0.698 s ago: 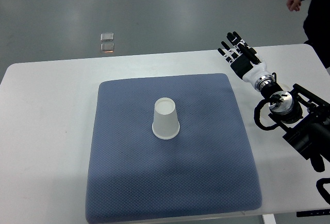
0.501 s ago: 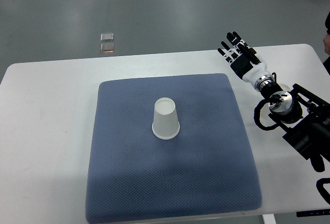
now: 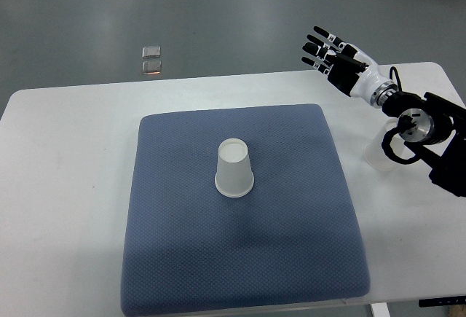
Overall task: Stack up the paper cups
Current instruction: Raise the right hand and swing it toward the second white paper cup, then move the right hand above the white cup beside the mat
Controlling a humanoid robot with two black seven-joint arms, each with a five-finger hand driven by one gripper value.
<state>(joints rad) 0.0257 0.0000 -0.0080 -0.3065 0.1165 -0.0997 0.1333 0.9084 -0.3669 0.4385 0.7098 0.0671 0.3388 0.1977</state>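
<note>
At the far right, the right hand (image 3: 336, 58) hovers with fingers spread, empty, well apart from the upturned paper cup (image 3: 234, 168) on the blue mat (image 3: 291, 222).

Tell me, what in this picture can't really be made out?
- Top view: a pale thing on the table is partly hidden by the right arm; possibly another cup.
- Whether the upside-down paper cup is one or several nested.
- The right arm behind the right hand is cut off by the edge.
- Small floor objects: too small.
</note>
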